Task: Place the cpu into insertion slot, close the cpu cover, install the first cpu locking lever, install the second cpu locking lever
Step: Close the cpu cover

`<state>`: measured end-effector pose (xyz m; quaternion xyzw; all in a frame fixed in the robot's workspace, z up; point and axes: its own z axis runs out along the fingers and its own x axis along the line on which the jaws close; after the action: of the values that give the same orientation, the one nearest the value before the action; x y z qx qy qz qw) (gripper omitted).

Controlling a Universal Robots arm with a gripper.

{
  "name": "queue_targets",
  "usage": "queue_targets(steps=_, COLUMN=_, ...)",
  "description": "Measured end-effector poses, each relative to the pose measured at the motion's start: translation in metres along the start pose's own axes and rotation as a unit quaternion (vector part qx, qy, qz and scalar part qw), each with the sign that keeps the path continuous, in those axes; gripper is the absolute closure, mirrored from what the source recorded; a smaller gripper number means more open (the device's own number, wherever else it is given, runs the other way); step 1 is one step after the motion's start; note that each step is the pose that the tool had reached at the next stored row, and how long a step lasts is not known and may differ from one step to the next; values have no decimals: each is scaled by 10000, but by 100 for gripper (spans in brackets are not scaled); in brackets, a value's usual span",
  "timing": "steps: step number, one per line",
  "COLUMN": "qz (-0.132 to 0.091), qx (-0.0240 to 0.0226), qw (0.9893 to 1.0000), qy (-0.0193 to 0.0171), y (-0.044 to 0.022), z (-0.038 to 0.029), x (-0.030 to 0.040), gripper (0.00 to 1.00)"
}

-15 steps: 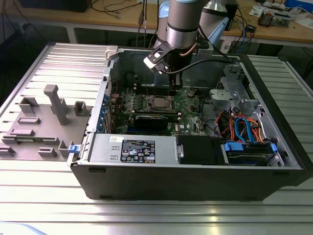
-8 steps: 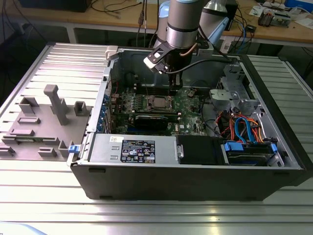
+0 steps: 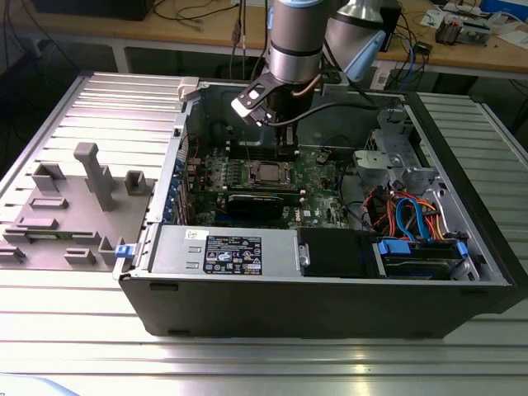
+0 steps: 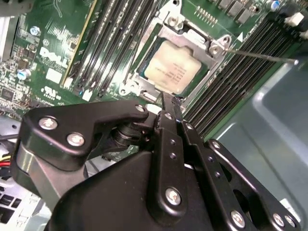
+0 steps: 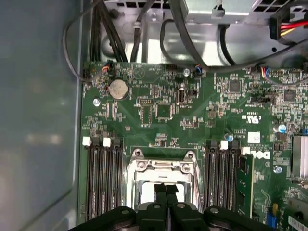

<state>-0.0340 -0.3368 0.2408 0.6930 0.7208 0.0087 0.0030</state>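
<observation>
As the cpu (image 4: pixel 171 72) lies in the insertion slot (image 4: pixel 140 72) beneath the lowered cpu cover (image 4: pixel 190 38), the gripper (image 4: pixel 167 101), fingers pinched together empty, hangs at the cover's edge. The free locking lever (image 4: pixel 262 55) beside the cover probably wants a slow, square push.

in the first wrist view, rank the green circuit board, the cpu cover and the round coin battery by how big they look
1. green circuit board, by far the largest
2. cpu cover, even with part of it hidden behind the fingers
3. coin battery, clearly the smallest
</observation>
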Motion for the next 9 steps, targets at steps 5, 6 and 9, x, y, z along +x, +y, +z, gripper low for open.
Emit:
queue_targets(steps=5, qz=-56, qx=0, qw=10000, qy=2, y=-92, z=59, x=3, gripper=89)
queue_targets(steps=6, qz=-68, qx=1, qw=10000, qy=2, y=-128, z=73, x=5, gripper=89)
queue_targets(steps=9, qz=-75, qx=0, qw=10000, qy=3, y=-236, z=110, x=9, gripper=89)
